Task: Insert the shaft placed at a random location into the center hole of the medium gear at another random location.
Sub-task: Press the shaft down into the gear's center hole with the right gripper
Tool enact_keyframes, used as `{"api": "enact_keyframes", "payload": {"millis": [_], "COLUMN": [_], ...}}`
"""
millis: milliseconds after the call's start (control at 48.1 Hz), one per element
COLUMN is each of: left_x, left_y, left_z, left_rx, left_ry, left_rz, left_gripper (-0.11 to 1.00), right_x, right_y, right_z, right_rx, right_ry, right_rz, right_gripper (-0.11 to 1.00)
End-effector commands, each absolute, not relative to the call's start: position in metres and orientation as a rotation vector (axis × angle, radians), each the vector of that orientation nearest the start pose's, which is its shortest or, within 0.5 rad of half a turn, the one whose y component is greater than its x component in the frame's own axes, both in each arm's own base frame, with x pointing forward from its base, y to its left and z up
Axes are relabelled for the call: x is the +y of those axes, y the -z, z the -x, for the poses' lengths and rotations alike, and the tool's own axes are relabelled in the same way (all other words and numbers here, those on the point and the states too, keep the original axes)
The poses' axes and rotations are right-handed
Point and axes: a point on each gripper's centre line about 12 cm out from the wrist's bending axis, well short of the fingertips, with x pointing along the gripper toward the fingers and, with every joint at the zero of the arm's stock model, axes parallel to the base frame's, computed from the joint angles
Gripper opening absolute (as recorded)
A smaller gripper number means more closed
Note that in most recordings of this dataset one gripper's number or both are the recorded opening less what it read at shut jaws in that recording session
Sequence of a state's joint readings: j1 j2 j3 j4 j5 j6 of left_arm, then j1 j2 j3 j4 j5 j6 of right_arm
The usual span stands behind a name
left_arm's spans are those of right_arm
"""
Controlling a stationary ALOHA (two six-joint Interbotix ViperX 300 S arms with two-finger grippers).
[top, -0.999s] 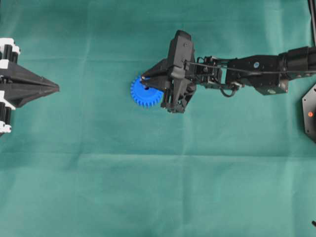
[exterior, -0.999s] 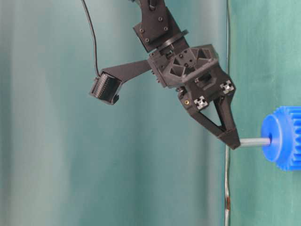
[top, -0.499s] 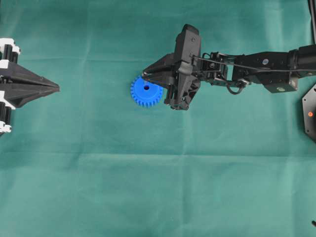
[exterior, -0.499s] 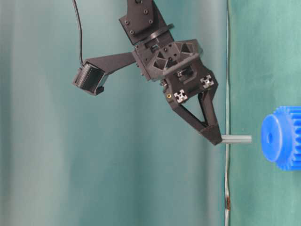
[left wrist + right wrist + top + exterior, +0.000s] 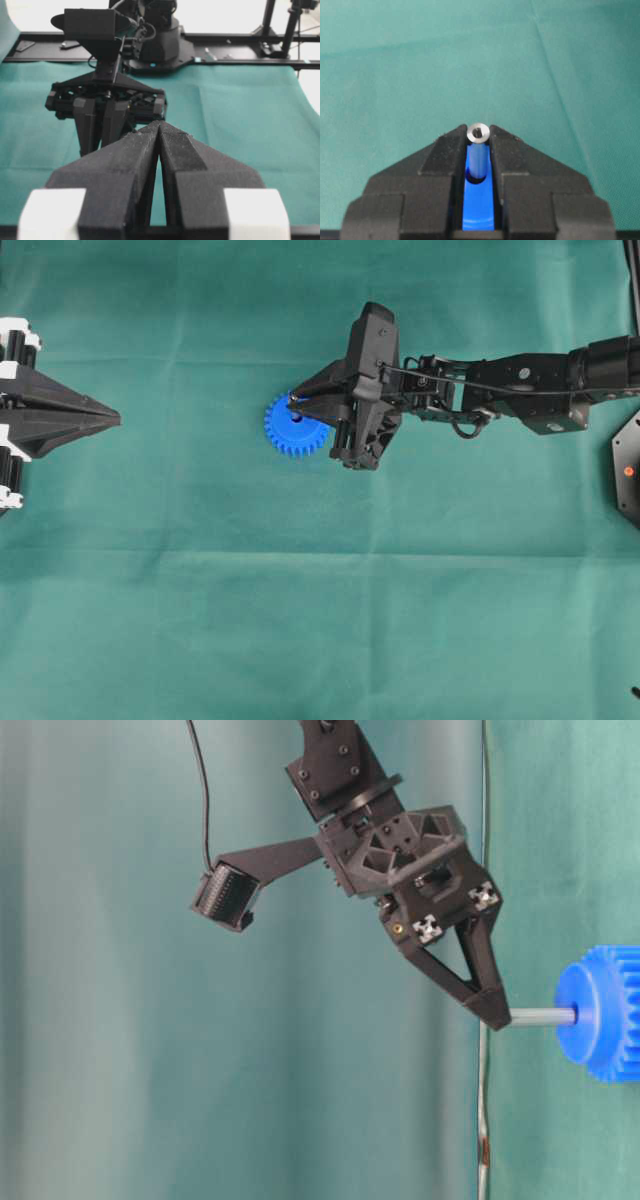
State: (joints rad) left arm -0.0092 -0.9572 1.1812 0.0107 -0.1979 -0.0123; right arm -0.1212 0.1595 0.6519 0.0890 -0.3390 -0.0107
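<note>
Right gripper [image 5: 497, 1016] pinched on the shaft [image 5: 540, 1016], jaws nearly closed around its top end. Shaft's other end meeting the center hole [image 5: 574, 1015] of the medium gear [image 5: 294, 427], flat on the green worktop [image 5: 300, 620]. Left gripper [image 5: 112, 419] well left of the gear, jaws together, holding nothing.

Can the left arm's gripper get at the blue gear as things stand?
Probably not cleanly: bare cloth lies between the left gripper and the medium gear, but the right gripper sits over it, holding the shaft at the center hole.
</note>
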Motion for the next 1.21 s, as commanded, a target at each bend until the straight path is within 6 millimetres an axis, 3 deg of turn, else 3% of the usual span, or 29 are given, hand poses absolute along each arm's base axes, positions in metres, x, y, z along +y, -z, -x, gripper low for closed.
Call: {"api": "enact_keyframes", "payload": {"millis": [0, 416, 1186], "left_x": [-0.002, -0.002, -0.002], "left_y": [-0.289, -0.289, -0.289], "left_z": [-0.203, -0.203, -0.203], "left_rx": [-0.002, -0.002, -0.003], "left_ry": [0.01, 0.01, 0.01], "left_rz": [0.002, 0.003, 0.002], "left_gripper": [0.0, 0.0, 0.0], "right_x": [-0.054, -0.052, -0.051], "right_y": [-0.15, -0.161, -0.159], "right_z": [-0.416, -0.413, -0.415], "right_rx": [0.437, 0.409, 0.393], "right_ry": [0.167, 0.163, 0.162], "right_rz": [-0.1, -0.099, -0.092], "right_gripper": [0.14, 0.14, 0.14]}}
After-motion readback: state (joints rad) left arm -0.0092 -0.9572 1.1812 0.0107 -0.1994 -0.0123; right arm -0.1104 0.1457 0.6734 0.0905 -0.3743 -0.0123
